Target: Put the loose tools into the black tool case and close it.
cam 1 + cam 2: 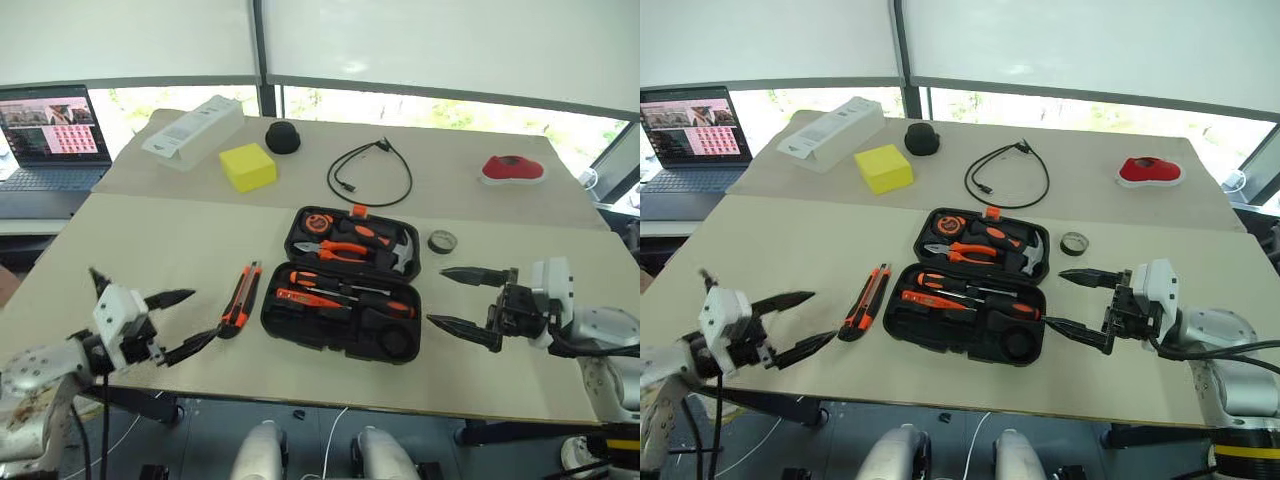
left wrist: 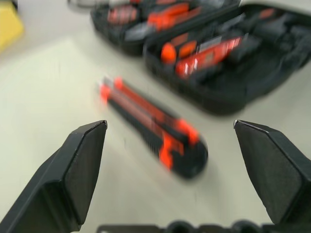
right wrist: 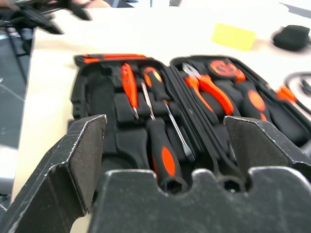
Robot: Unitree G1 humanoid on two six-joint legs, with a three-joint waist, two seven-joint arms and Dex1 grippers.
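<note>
Table (image 1: pixel 520 385): a pale top carrying everything here; both arms hover over its near edge, one at each side.
Black tool case (image 1: pixel 352 340): lies open and flat between the two grippers, its near half just beside the right gripper's fingertips and a little farther from the left gripper. The near half holds two screwdrivers (image 3: pixel 163 150) and a slim orange tester pen (image 3: pixel 128 85) in their recesses; the far half holds pliers (image 1: pixel 340 251), a hammer and a tape measure (image 1: pixel 317 221).
White box (image 1: pixel 195 131): at the far left of the table, well beyond the left gripper.
Looped black cable (image 1: pixel 369 175): beyond the case, well apart from both grippers.
Yellow block (image 1: pixel 247 166): just beside the white box, far beyond the left gripper.
Red and white object (image 1: pixel 512 168): far beyond the right gripper.
Left gripper (image 1: pixel 184 322): fingers spread wide with nothing between them, pointing toward the case.
Right gripper (image 1: pixel 462 300): fingers spread wide and empty, pointing at the case's right end.
Utility knife (image 1: pixel 240 298): loose on the table, just ahead of the left gripper's fingertips, between that gripper and the case's left edge, apart from both.
Black round cap (image 1: pixel 282 137): next to the yellow block, far from either gripper.
Tape roll (image 1: pixel 442 241): loose on the table, a little beyond the right gripper's upper finger, near the case's far right corner.
</note>
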